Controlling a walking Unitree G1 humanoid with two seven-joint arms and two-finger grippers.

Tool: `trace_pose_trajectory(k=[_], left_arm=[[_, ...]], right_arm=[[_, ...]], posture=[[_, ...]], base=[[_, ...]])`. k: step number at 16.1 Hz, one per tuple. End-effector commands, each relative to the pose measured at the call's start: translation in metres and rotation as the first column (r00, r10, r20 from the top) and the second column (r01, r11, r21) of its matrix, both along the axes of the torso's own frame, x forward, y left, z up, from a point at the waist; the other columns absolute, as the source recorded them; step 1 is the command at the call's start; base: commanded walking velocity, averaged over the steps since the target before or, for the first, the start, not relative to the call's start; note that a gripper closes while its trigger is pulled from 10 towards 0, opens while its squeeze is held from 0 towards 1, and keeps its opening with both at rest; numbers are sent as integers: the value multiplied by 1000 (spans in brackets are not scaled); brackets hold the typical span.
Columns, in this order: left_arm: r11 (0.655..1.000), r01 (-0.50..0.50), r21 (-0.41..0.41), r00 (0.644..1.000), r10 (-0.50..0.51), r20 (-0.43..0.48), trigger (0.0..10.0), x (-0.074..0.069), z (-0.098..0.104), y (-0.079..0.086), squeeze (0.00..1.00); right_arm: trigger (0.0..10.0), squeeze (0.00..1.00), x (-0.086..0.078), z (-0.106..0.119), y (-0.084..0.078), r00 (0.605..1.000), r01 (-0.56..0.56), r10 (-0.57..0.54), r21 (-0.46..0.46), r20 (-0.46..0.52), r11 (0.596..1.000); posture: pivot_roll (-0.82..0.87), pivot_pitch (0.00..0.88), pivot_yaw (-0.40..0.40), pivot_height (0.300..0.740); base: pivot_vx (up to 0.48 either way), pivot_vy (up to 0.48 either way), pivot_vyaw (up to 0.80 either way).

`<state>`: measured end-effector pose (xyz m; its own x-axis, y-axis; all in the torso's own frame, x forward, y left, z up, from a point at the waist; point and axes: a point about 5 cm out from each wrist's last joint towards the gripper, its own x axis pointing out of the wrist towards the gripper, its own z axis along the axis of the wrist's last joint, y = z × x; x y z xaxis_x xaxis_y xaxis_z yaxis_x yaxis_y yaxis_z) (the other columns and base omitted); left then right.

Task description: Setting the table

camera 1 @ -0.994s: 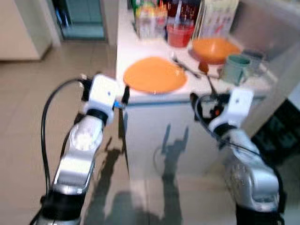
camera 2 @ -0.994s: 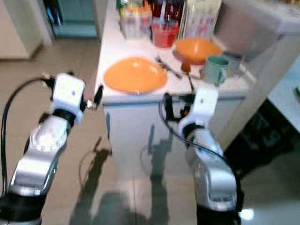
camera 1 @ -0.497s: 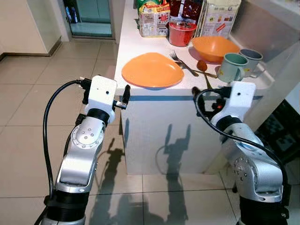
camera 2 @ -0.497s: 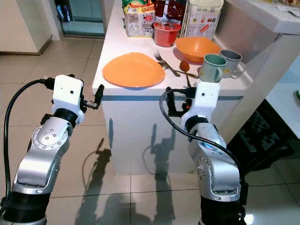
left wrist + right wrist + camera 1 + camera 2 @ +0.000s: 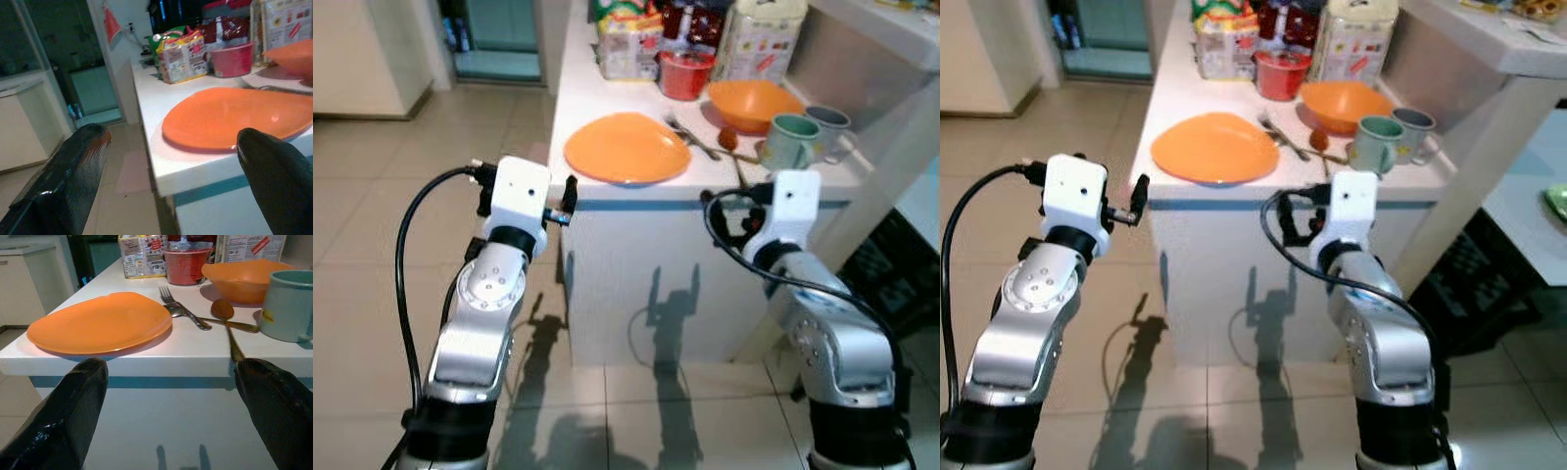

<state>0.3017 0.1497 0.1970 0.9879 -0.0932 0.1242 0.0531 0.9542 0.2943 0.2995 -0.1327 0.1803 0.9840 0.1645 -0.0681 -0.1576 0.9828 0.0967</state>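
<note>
On the white counter [image 5: 570, 88], seen from the left eye view, an orange plate [image 5: 626, 149] is lying near the front edge, with a fork [image 5: 685, 133] just beside it and a brown spoon [image 5: 734, 157] reaching toward the edge. Behind the cutlery an orange bowl [image 5: 754, 103] is sitting, a green mug [image 5: 788, 142] and a grey mug [image 5: 829, 127] are standing to its right, and a red container [image 5: 683, 73] and food packages [image 5: 631, 44] are crowding the back. The left gripper [image 5: 568, 196] is hovering before the counter's left corner, above the plate's level; the right gripper [image 5: 734, 211] is hanging before the counter front under the spoon, its fingers hard to read here.

From the right eye view, the same things are showing: both silver arms are raised before the counter front, touching nothing.

Along the left wrist view, the two black fingers [image 5: 63, 181] are standing wide apart with nothing between them, and the plate [image 5: 239, 117] is lying on the counter beyond.

Along the right wrist view, the fingers [image 5: 68, 416] are likewise spread and empty, framing the counter edge, with the plate [image 5: 100, 323], fork [image 5: 178, 308], spoon [image 5: 227, 325], bowl [image 5: 242, 279] and green mug [image 5: 288, 306] sitting above.
</note>
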Motion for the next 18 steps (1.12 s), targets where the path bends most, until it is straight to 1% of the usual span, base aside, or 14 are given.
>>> trace_pose_trajectory(k=[1,6,9,13,18], left_arm=[[1000,7,-7,999,-6,37,10000,0,8,-2,0],[1000,9,-8,999,-8,47,10000,0,10,-2,0],[1000,12,-5,999,-12,52,10000,1,11,0,0],[1000,19,0,998,-19,54,10000,2,13,0,0],[1000,23,13,998,-24,57,10000,4,15,1,0]], right_arm=[[10000,0,3,2,-3,1000,14,-14,-14,-5,1000],[10000,0,7,4,1,1000,-8,9,-24,8,1000],[10000,0,8,4,2,1000,-4,4,-15,4,1000],[10000,0,8,2,1,1000,5,-5,1,-4,1000],[10000,0,7,2,1,1000,8,-8,11,0,1000]], posture=[[30,0,-76,740],[37,0,-86,740],[39,0,-81,740],[39,0,-70,740],[38,0,-60,740]], base=[[364,0,0],[391,0,0],[391,0,0],[392,0,-519],[392,0,0]])
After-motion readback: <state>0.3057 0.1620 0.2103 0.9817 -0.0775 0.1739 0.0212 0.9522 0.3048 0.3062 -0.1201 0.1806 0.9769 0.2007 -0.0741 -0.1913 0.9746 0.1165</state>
